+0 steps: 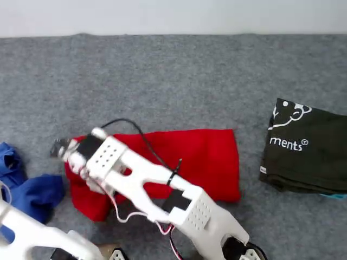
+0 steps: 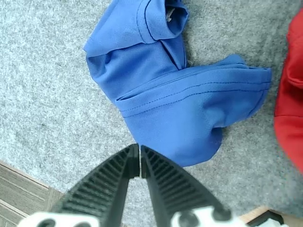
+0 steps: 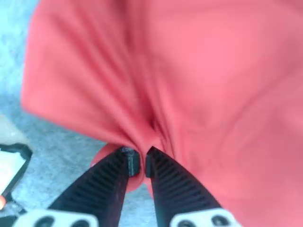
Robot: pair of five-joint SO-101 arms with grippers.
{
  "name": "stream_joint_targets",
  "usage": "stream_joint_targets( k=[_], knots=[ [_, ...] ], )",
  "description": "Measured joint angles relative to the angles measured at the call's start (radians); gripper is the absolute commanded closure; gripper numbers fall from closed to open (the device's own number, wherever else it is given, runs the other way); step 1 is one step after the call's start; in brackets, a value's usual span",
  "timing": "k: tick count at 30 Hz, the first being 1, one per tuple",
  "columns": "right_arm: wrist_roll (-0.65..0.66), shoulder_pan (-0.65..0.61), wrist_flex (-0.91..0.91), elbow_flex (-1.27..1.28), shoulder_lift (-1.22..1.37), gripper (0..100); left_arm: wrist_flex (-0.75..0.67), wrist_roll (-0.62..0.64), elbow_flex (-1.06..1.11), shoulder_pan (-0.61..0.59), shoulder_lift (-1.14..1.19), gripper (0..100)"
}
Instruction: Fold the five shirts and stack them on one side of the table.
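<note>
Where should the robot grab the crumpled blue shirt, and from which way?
Grab the blue shirt by its stitched hem, at the corner that sticks out toward the red shirt. The cloth lies flat and doubled there, so a thin edge fits between the jaws. Probably come straight down with the left gripper, now shut beside it.

Grey carpeted table [image 1: 162,76], white wall [image 1: 162,16]

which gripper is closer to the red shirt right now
Right. The right gripper is shut on the red shirt; the left gripper sits at the edge of the blue shirt beside it.
</note>
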Motion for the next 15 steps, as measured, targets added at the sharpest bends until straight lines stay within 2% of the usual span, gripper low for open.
stream_joint_targets(
  k=[6, 13, 15],
  knots=[
    [0.0, 0.083, 0.0, -0.034, 0.005, 98.0, 0.0, 0.0, 0.0, 0.0, 0.0, 98],
    [0.0, 0.133, 0.008, -0.035, 0.051, 81.1, 0.0, 0.0, 0.0, 0.0, 0.0, 98],
    [0.0, 0.135, 0.012, -0.035, 0.057, 79.7, 0.0, 0.0, 0.0, 0.0, 0.0, 98]
  ],
)
